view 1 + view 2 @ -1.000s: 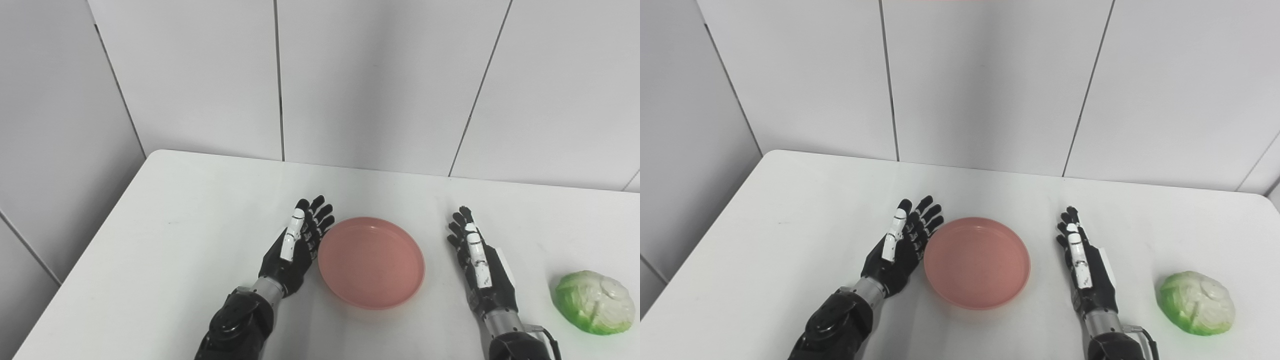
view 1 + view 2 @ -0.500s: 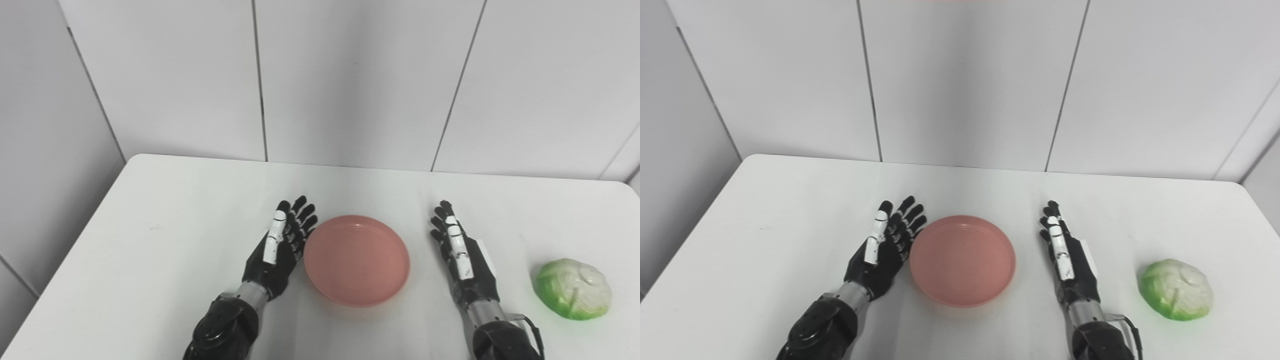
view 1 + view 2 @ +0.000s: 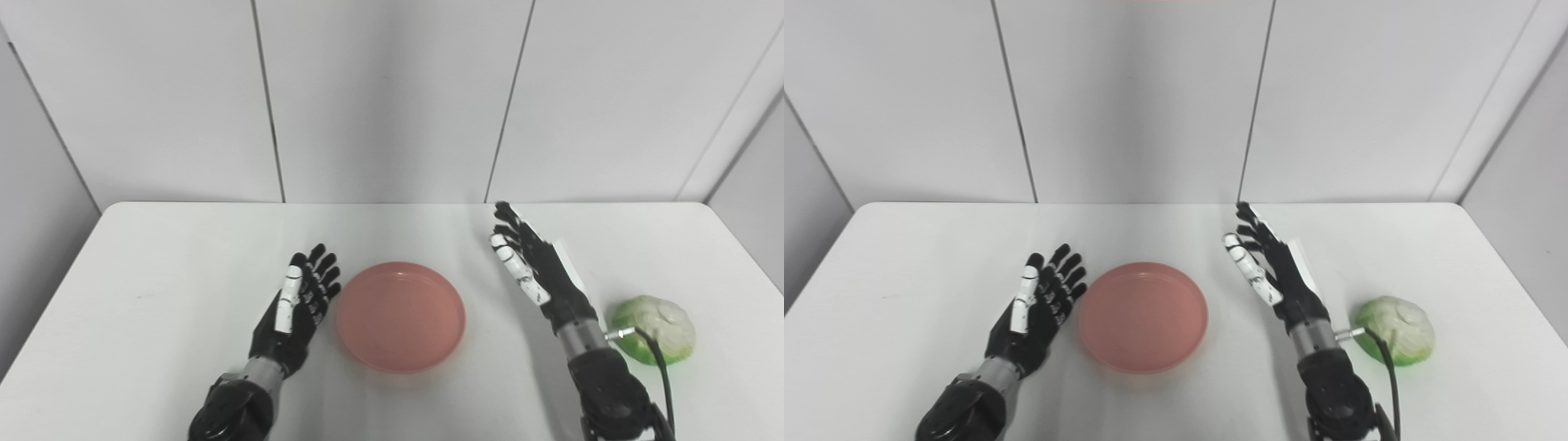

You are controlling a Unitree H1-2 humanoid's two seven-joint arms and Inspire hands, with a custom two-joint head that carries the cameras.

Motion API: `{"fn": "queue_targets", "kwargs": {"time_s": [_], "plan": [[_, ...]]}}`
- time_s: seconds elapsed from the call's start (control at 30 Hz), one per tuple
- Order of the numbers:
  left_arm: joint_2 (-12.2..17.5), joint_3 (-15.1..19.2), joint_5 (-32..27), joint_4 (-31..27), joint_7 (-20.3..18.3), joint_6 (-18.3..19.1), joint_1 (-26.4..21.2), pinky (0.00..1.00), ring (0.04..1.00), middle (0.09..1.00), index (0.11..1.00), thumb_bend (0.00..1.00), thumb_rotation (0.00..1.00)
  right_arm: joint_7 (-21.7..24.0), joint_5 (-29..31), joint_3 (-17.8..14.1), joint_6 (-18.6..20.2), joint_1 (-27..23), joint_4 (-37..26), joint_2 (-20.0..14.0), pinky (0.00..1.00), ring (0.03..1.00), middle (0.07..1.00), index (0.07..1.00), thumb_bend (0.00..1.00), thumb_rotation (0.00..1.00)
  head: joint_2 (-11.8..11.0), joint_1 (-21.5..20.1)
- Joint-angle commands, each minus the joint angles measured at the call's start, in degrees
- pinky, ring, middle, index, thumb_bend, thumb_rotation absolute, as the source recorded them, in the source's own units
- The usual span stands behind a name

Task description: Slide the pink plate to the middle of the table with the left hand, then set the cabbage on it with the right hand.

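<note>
Lifting off the table (image 3: 153, 257), right hand (image 3: 539, 275) is now higher, fingers spread, empty. Left hand (image 3: 297, 309) unchanged, splayed beside the plate (image 3: 401, 315) at mid-table. Cabbage (image 3: 658, 327) at right, untouched.

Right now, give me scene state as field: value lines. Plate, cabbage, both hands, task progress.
plate: pink plate flat on the white table, about mid-table, nothing on it
cabbage: cabbage on the table to the right of the plate, untouched, partly behind the right wrist
left hand: left hand open, fingers spread, just left of the plate rim; contact with the rim cannot be told
right hand: right hand open, raised, between plate and cabbage, holding nothing
progress: plate looks placed; cabbage not yet picked up
</note>
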Motion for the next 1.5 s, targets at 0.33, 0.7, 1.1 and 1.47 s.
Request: {"fn": "queue_targets", "kwargs": {"time_s": [0.33, 0.7, 1.1, 1.47], "plan": [[2.5, 0.1, 2.4, 0.6, 0.3, 0.6, 1.6, 1.0, 0.995, 0.993, 0.99, 0.64, 1.0, 3.0, -5.8, -2.5, 1.9, -5.0, -10.1, -6.6, 0.78, 0.868, 0.9, 0.93, 0.95, 0.73, -1.0, -3.7], [4.3, 1.5, 0.3, 2.4, -2.9, -0.4, 1.5, 1.0, 0.995, 0.994, 0.992, 0.64, 1.0, 7.1, -6.0, -11.9, 5.8, -1.0, -14.9, -17.4, 0.85, 0.917, 0.93, 0.947, 0.98, 0.64, -1.6, -7.1], [5.3, 3.3, -1.6, 3.7, -4.8, -0.2, 1.0, 0.98, 0.986, 0.991, 0.987, 0.65, 1.0, 9.6, -5.5, -19.4, 9.9, 7.5, -14.0, -26.3, 0.87, 0.938, 0.952, 0.972, 1.0, 0.63, -0.9, -9.5], [6.3, 3.9, -2.4, 5.5, -6.1, -0.7, 0.7, 0.99, 0.988, 0.99, 0.978, 0.67, 1.0, 10.2, -2.4, -21.6, 10.5, 12.0, -12.5, -27.0, 0.85, 0.929, 0.952, 0.972, 1.0, 0.46, -0.7, -10.6]]}}
